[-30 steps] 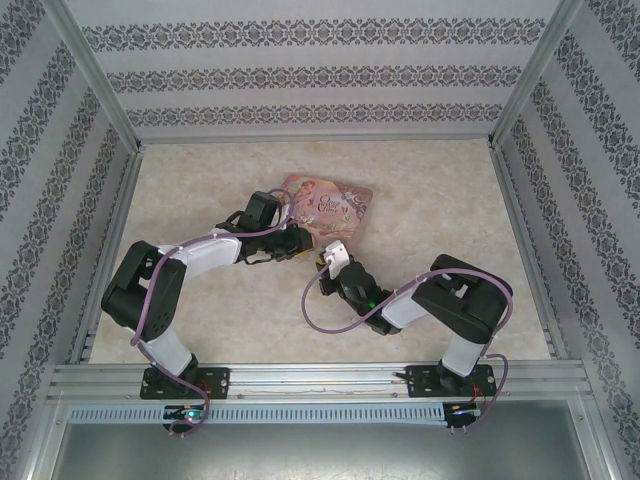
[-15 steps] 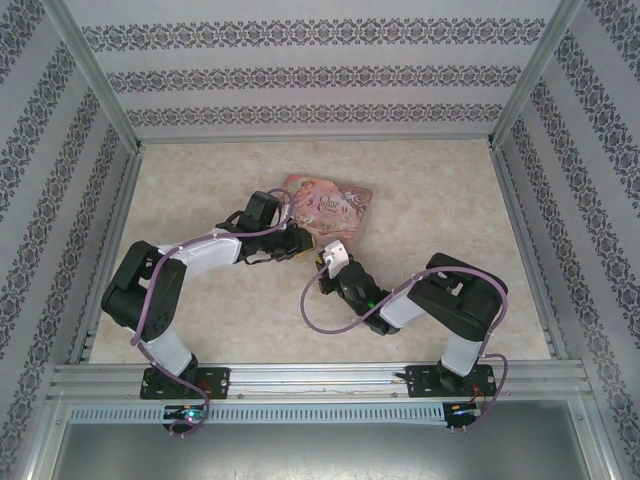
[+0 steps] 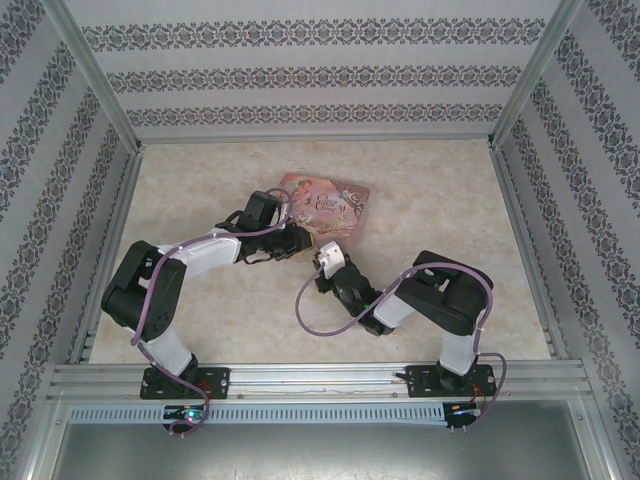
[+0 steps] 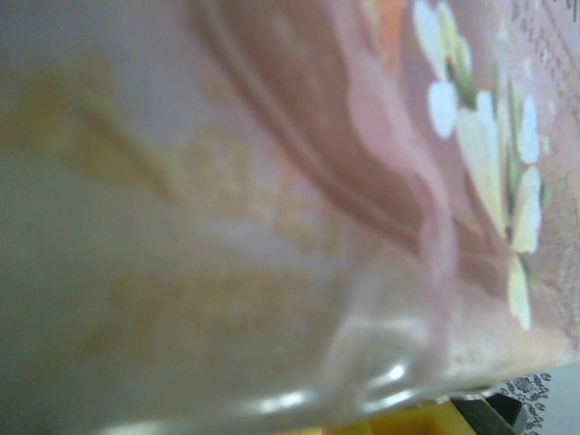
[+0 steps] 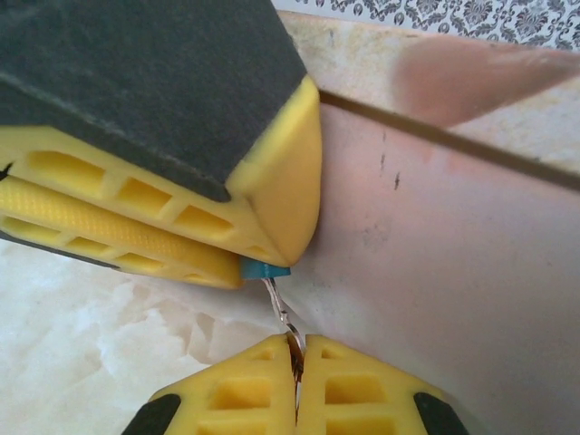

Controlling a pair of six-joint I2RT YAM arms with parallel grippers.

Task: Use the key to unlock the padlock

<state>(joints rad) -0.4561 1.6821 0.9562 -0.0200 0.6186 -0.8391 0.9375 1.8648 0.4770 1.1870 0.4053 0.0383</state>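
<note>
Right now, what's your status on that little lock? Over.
Left gripper shut on the padlock. Right gripper shut on the key, close to the padlock; insertion unclear. Pink box crowding alongside both.

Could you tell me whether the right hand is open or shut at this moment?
Shut: the right hand has its yellow fingertips pressed together on a thin dark key.

The desk (image 3: 200, 190) has a pale marbled top; one pink illustrated box (image 3: 330, 203) lies on it near the middle.
</note>
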